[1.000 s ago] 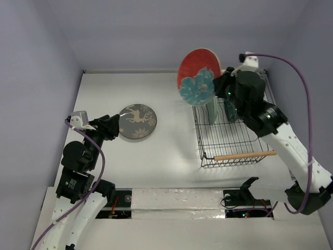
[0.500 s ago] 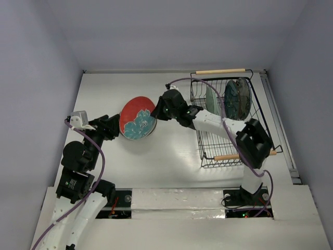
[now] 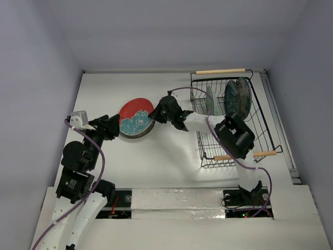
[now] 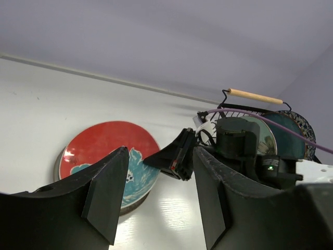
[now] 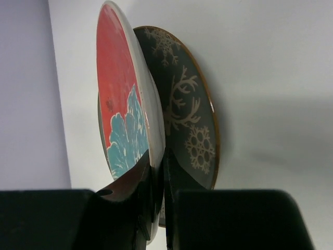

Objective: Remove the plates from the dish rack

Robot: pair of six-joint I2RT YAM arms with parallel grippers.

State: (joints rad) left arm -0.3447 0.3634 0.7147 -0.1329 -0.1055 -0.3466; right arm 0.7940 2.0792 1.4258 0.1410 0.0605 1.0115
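Note:
The red plate with a teal flower rests tilted on the dark grey deer plate, which lies on the table left of centre. My right gripper is shut on the red plate's right rim, and in the right wrist view the fingers pinch that rim just above the grey plate. My left gripper is open and empty at the plates' left edge. The black wire dish rack stands at the right. It holds a pale green plate, a dark teal plate and a dark patterned plate, all upright.
The rack's wooden handles sit at its far side and its near side. The right arm reaches across the rack's left side. The walls close in at the back and on both sides.
My right gripper carried the red plate from above the rack to the left and lowered it onto the grey deer plate. The left arm has not moved.

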